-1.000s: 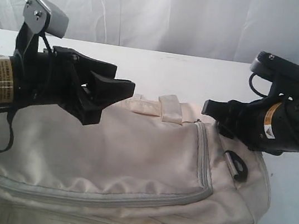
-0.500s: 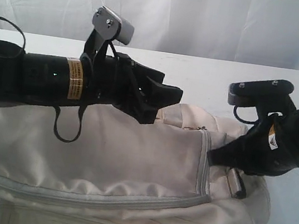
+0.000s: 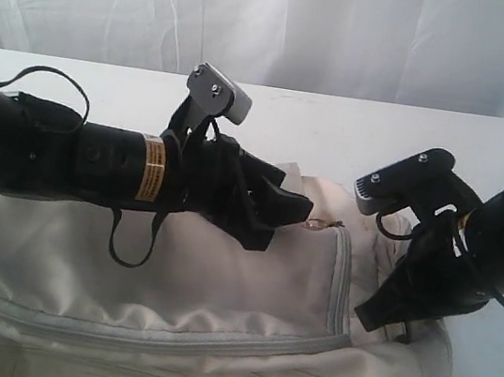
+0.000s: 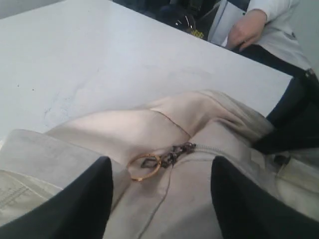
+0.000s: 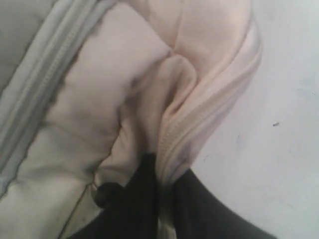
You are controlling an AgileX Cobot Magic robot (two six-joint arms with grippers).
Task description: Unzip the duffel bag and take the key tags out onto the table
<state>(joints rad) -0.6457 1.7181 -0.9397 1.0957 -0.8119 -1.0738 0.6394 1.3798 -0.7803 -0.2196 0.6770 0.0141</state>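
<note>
Two wrist views add what the exterior view hides. On the table lies the zipped duffel bag. The right gripper pinches its end seam. The left gripper, fingers spread, hovers at the zipper's gold ring.

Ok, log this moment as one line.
left claw open over zipper ring | right claw pinching duffel bag | zipper closed | key tags unseen

The duffel bag runs off the exterior view's bottom edge; the right gripper shows clearly, its arm cropped.
</note>
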